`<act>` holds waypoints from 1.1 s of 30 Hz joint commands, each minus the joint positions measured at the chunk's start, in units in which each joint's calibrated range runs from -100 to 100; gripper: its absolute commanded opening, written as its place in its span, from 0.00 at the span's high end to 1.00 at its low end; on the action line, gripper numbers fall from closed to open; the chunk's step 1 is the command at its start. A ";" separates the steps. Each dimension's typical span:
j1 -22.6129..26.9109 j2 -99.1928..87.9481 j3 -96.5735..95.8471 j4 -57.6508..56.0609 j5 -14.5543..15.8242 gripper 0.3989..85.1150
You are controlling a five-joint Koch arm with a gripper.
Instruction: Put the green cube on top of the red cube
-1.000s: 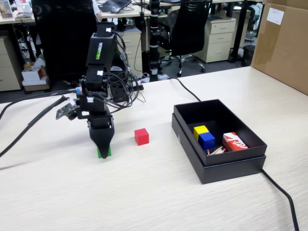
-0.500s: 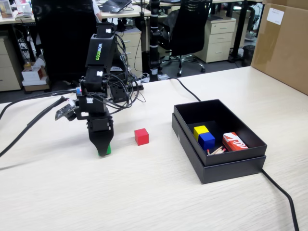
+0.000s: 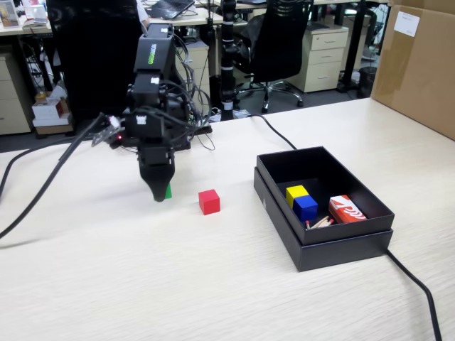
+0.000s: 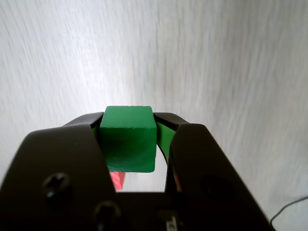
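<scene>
Gripping the green cube between its jaws, the tool hangs low over the desk; in the fixed view the red cube sits just to its right, near but apart.

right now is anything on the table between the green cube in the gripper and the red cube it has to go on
Nothing visible. The gripper is shut on the green cube, and in the fixed view only bare table lies between it and the red cube to its right. The black box sits farther right, beyond the red cube.
</scene>
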 commanded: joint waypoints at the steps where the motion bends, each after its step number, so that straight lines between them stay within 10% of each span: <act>1: 1.86 -8.85 1.94 -3.74 2.49 0.98; 14: 10.06 -10.00 7.92 -3.82 10.70 0.97; 33: 8.50 4.92 13.73 -2.01 10.26 0.97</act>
